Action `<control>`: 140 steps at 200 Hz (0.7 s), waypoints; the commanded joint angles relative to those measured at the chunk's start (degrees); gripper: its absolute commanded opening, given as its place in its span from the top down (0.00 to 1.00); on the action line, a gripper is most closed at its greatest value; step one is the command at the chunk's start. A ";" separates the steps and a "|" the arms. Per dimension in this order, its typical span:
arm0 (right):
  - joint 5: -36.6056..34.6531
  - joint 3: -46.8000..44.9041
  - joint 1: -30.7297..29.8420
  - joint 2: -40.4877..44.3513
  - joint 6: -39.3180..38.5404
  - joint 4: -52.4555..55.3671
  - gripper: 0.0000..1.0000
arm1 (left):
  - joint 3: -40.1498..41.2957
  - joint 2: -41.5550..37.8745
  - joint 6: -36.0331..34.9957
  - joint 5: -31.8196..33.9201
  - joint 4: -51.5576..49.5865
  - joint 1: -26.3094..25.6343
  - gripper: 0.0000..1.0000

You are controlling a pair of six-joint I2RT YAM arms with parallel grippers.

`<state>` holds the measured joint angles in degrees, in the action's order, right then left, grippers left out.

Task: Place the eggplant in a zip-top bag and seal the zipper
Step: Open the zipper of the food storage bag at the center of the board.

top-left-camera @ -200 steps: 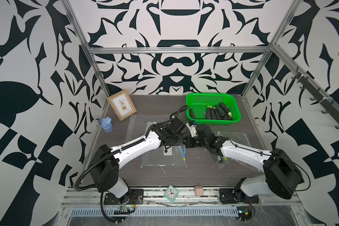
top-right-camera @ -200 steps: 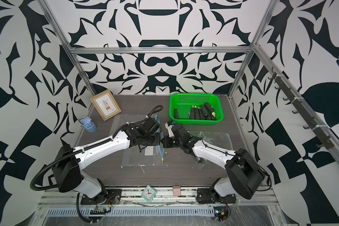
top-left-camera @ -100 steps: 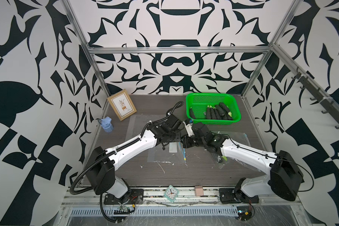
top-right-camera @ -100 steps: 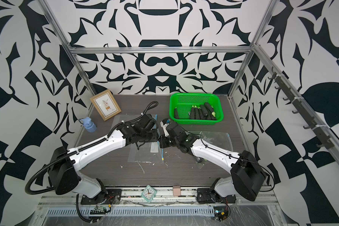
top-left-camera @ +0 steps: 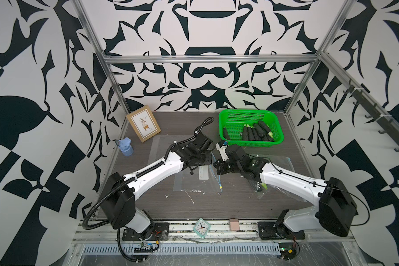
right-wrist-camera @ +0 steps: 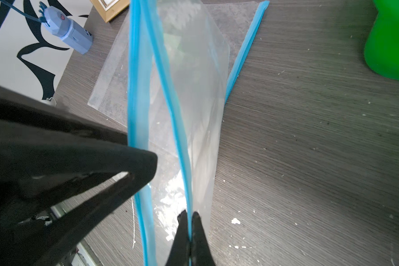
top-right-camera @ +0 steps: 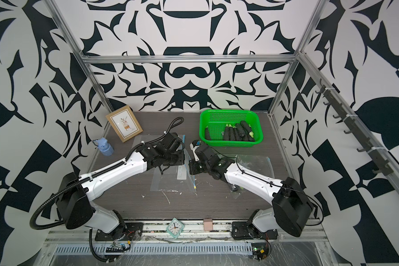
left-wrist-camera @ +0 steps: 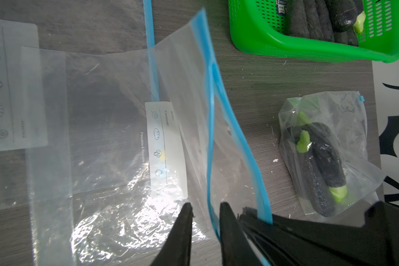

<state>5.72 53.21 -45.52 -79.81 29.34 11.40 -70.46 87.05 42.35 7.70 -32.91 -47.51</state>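
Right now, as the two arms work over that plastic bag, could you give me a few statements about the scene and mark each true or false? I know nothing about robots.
1. The green basket holds several eggplants. True.
2. The clear bag raised between the arms already contains an eggplant. False: it is empty. The bagged eggplants lie in a second bag on the table.
3. The right gripper is shut on a blue zipper lip of the clear bag. True.
4. The left gripper is clamped tight shut. False: its jaws stand apart, with the other zipper lip between them.
5. The picture frame lies inside the basket. False: it stands on the table, apart from the basket.
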 commanded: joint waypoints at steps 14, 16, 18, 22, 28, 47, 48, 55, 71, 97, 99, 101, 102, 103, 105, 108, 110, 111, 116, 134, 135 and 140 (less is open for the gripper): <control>-0.76 3.38 -0.27 1.12 -1.03 -0.58 1.00 | 2.33 -0.37 2.49 -2.43 3.04 0.30 0.70; -0.72 3.37 -0.27 1.14 -1.04 -0.63 1.00 | 2.40 -0.36 2.59 -2.61 3.16 0.26 0.70; -0.67 3.45 -0.23 1.08 -1.00 -0.71 1.00 | 2.42 -0.31 2.68 -2.78 3.30 0.23 0.70; -0.66 3.55 -0.27 0.95 -0.97 -0.68 1.00 | 2.52 -0.22 2.88 -3.15 3.43 0.29 0.69; -0.58 3.72 -0.27 0.87 -0.98 -0.72 1.00 | 2.64 -0.05 3.15 -3.53 3.71 0.26 0.68; -0.28 3.91 -0.27 0.37 -0.89 -1.00 1.00 | 2.93 0.65 3.62 -4.05 4.30 0.16 0.68; -0.27 3.92 -0.27 0.32 -0.92 -1.02 1.00 | 2.99 0.66 3.62 -4.08 4.28 0.15 0.68; -0.27 3.92 -0.27 0.23 -0.91 -1.02 1.00 | 2.96 0.69 3.65 -4.02 4.26 0.19 0.68; -0.41 3.99 -0.27 0.14 -0.89 -1.11 1.00 | 3.34 0.75 3.71 -3.67 4.52 0.16 0.73; -0.15 4.33 -0.20 0.03 -0.86 -1.14 1.00 | 3.83 0.59 4.17 -3.28 4.78 0.19 0.80; -0.11 4.40 -0.19 0.01 -0.91 -1.08 1.00 | 3.92 0.58 4.15 -3.24 4.78 0.17 0.81; -0.12 4.48 -0.19 0.07 -0.94 -1.00 1.00 | 3.92 0.58 4.21 -3.23 4.85 0.19 0.82; -0.15 4.51 -0.19 0.04 -0.95 -0.97 1.00 | 3.92 0.58 4.22 -3.18 4.81 0.20 0.82; -0.16 4.52 -0.19 0.02 -1.00 -0.91 1.00 | 3.92 0.58 4.23 -3.11 4.80 0.21 0.82; -0.22 4.55 -0.12 -0.01 -1.03 -0.82 1.00 | 3.92 0.65 4.30 -3.02 4.78 0.20 0.83; -0.25 4.68 -0.10 -0.04 -1.11 -0.66 1.00 | 3.92 0.62 4.32 -2.92 4.70 0.20 0.84; -0.31 4.75 -0.10 -0.03 -1.12 -0.56 1.00 | 3.92 0.59 4.37 -2.91 4.70 0.19 0.84; -0.29 4.73 -0.10 -0.01 -1.17 -0.49 1.00 | 3.97 0.59 4.39 -2.84 4.65 0.21 0.84; -0.40 4.93 0.01 -0.16 -1.29 -0.26 1.00 | 3.92 0.59 4.41 -2.71 4.56 0.19 0.85; -0.37 5.44 0.46 -0.17 -1.72 0.56 1.00 | 3.54 0.08 4.42 -1.53 3.37 0.13 0.93; -0.41 5.43 0.49 -0.21 -1.77 0.65 1.00 | 3.51 0.02 4.42 -1.41 3.33 0.13 0.94; -0.29 5.65 0.66 -0.38 -1.94 1.15 1.00 | 3.41 -0.15 4.40 -0.93 2.71 0.10 0.95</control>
<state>5.72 55.68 -45.45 -79.99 28.82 12.01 -67.07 87.18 45.89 4.84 -28.51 -47.53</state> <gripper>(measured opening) 0.045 0.088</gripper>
